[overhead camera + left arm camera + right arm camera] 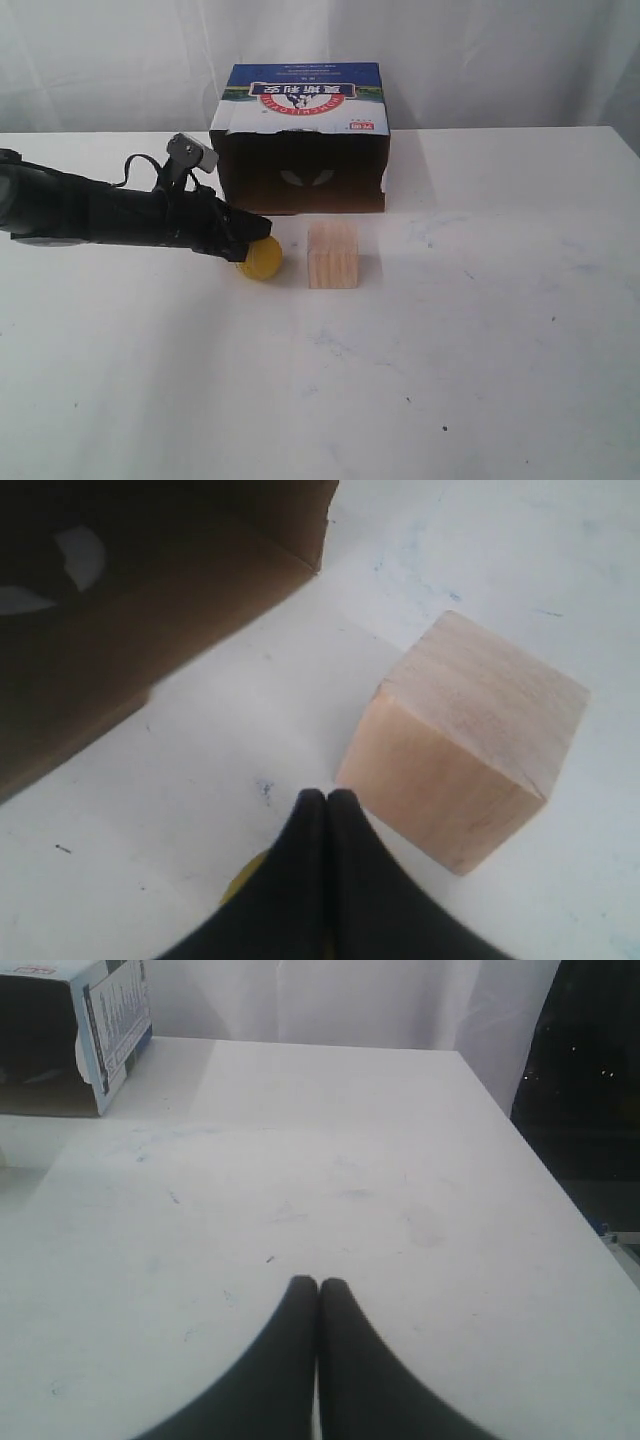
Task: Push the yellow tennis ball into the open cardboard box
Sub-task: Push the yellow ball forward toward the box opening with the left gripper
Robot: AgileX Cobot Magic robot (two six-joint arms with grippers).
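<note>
The left hand [327, 798], fingers pressed together, touches the yellow tennis ball [263, 262] beside the wooden cube [332, 255], before the open cardboard box [300, 120] at the far edge of the tabletop [450, 380]. The right hand [318, 1285] is likewise pressed together.

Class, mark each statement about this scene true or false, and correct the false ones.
1. The left claw is shut, its tip at the yellow tennis ball. True.
2. The wooden cube stands on the table before the open cardboard box. True.
3. The yellow tennis ball lies inside the open cardboard box. False: it is outside, on the table beside the wooden cube.
4. The right claw grips the wooden cube. False: it is shut on nothing, above the table.
</note>
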